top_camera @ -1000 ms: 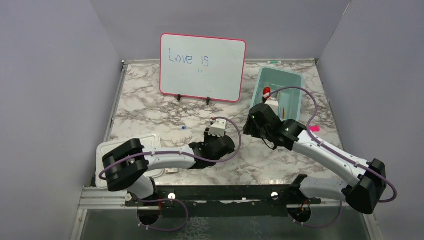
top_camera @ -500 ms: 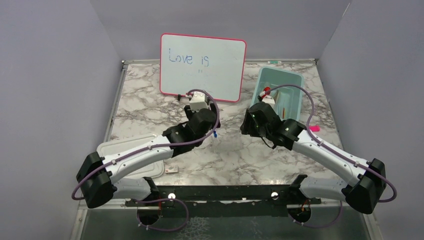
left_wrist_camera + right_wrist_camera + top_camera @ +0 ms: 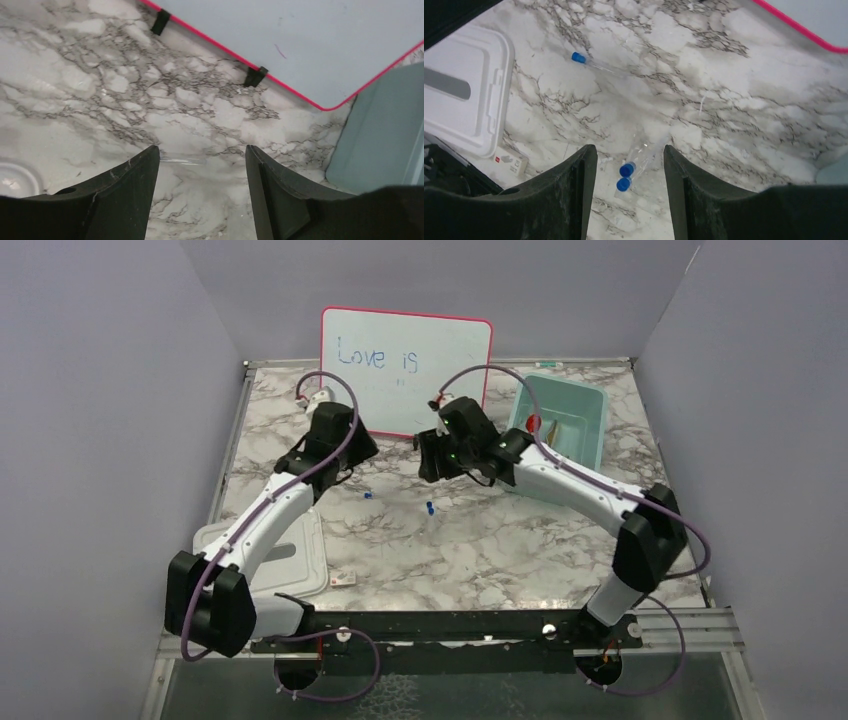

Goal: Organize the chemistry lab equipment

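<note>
Two blue-capped tubes (image 3: 626, 177) lie side by side in a clear holder on the marble, seen below the gap of my open right gripper (image 3: 629, 148). In the top view they show as a blue dot (image 3: 430, 508) in front of the right gripper (image 3: 430, 455). A third blue-capped tube (image 3: 579, 58) lies alone further left (image 3: 368, 494). My left gripper (image 3: 201, 150) is open and holds nothing. It hovers over the marble near the whiteboard's feet, with a clear glassy sliver (image 3: 180, 160) on the table between its fingertips. In the top view the left gripper (image 3: 358, 452) is at the back left.
The pink-framed whiteboard (image 3: 405, 375) stands at the back. A teal bin (image 3: 585, 405) with tools inside sits at the back right. A white lid (image 3: 265, 550) and a small white box (image 3: 343, 580) lie near the left front.
The left gripper opened, left the two tubes at the centre and swung to the back left. The right arm moved from the bin leftward over the table's middle.
</note>
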Motion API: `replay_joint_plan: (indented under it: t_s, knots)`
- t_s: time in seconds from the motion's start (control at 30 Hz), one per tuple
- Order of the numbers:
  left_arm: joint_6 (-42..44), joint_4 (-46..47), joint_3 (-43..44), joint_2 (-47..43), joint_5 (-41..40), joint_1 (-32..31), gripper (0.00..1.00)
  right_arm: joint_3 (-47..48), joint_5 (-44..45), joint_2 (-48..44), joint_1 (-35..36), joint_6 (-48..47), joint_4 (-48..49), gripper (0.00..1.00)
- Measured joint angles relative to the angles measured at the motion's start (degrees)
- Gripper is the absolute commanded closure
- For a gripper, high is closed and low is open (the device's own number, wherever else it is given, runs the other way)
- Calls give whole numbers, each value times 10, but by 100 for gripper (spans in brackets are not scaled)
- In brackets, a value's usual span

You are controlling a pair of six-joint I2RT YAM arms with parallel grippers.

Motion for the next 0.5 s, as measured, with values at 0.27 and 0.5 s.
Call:
replay_joint_plan:
  t_s: [0.27, 0.5]
  knots:
    - [-47, -18, -66, 0, 146, 176, 35, 177, -105, 203, 0, -113, -13, 43]
    - [-58, -29, -93, 0, 206, 237, 35, 253, -155, 312, 4, -179, -28, 42]
